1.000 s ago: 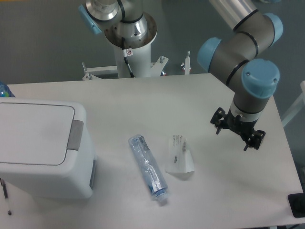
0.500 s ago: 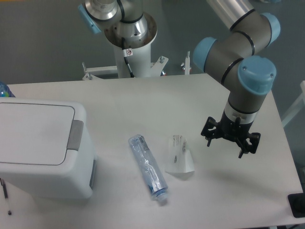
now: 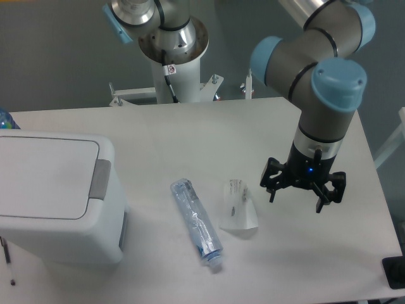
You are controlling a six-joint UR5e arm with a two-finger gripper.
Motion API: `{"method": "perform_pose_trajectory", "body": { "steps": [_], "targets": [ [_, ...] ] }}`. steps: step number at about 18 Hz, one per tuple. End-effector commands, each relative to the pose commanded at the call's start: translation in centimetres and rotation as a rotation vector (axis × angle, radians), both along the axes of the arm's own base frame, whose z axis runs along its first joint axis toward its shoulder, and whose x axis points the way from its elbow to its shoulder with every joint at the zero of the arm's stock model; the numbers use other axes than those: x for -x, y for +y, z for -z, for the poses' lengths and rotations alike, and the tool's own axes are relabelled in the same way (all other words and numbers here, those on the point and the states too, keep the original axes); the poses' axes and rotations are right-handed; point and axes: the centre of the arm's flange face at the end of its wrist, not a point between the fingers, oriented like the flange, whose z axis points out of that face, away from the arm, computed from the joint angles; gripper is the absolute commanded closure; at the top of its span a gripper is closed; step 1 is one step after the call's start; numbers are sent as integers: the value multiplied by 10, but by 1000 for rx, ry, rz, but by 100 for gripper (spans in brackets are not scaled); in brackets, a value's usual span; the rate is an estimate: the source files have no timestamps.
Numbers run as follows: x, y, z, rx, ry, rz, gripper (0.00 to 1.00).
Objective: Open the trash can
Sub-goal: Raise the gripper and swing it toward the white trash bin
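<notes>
Trash can point(image 3: 54, 196) sits at the worktop's left edge, lid flat and shut, grey push tab point(image 3: 99, 180) facing the middle, contents hidden. The gripper point(image 3: 302, 188) hangs near the right edge, well apart from it, jaws spread wide and holding nothing. Risks as I judge them: the crushed clear bottle point(image 3: 197, 221) and the small clear plastic piece point(image 3: 238, 207) lie between gripper and bin, so a low traverse could sweep them, and an off-centre press could slip off the tab or shove the bin.

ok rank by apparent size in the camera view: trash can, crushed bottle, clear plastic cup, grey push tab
1. trash can
2. crushed bottle
3. clear plastic cup
4. grey push tab
The bottle is longer than the cup, which is wider, so these two are close.
</notes>
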Motion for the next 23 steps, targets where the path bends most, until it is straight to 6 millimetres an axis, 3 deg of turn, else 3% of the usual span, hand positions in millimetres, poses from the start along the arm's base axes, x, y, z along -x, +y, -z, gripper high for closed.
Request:
{"method": "perform_pose_trajectory", "body": {
  "steps": [3,9,15,19,23],
  "targets": [
    [-17,20,-21,-51,-8,-14,0],
    [-39,37,-58,-141,-33,-47,0],
    [-58,33,-96,-236,-62,-46,0],
    [-82,33,-112,-255,-87,-56,0],
    [-124,39,-104,-213,-144,-52,0]
  ]
}}
